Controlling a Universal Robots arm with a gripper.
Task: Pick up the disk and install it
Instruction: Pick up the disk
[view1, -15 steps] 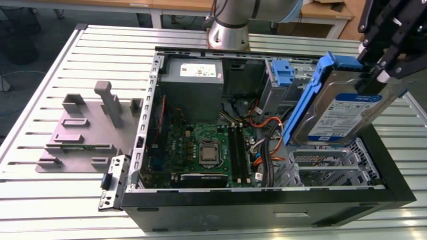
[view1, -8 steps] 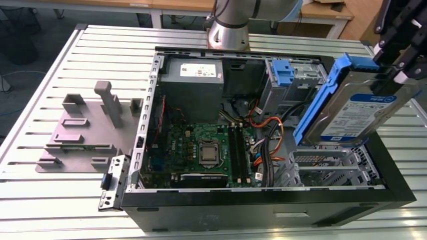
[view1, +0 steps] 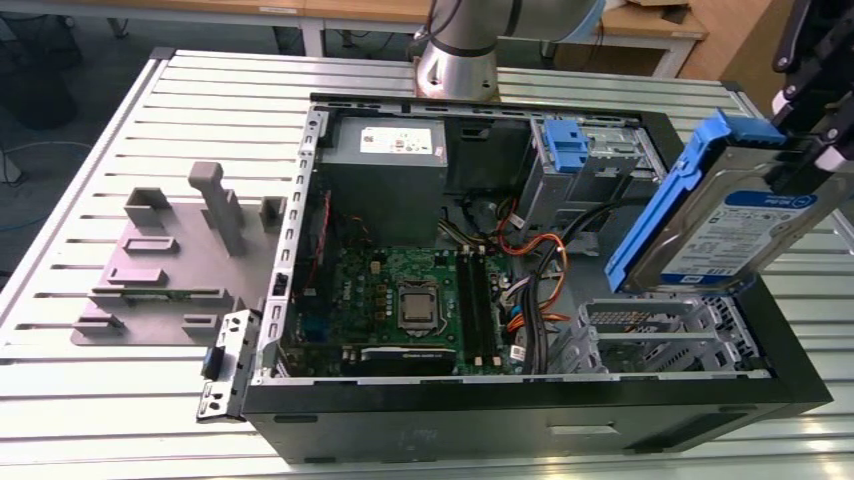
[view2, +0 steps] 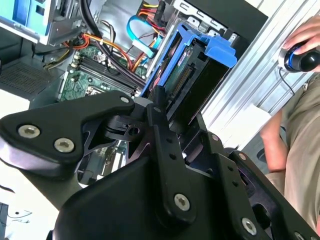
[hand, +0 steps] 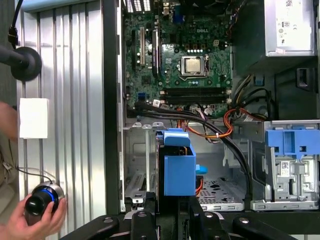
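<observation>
The disk (view1: 727, 225), a silver drive with a blue-and-white label in a blue plastic carrier, hangs tilted above the open computer case (view1: 521, 405) on the exterior view's right. My gripper (view1: 805, 165) is shut on its upper end. In the first wrist view the disk (hand: 179, 170) stands on edge between my black fingers (hand: 146, 202), over the metal drive cage (hand: 220, 192). The second wrist view looks along my gripper (view2: 177, 114) to the disk's (view2: 202, 62) connector end and blue tab.
Inside the case lie the motherboard (view1: 407, 290), a grey power supply (view1: 387, 150), cables (view1: 534, 260) and a blue bracket (view1: 567, 145) on the drive bay. A grey fixture (view1: 174, 260) sits on the slatted table. A person's hand (hand: 42, 210) holds a round black controller beside the case.
</observation>
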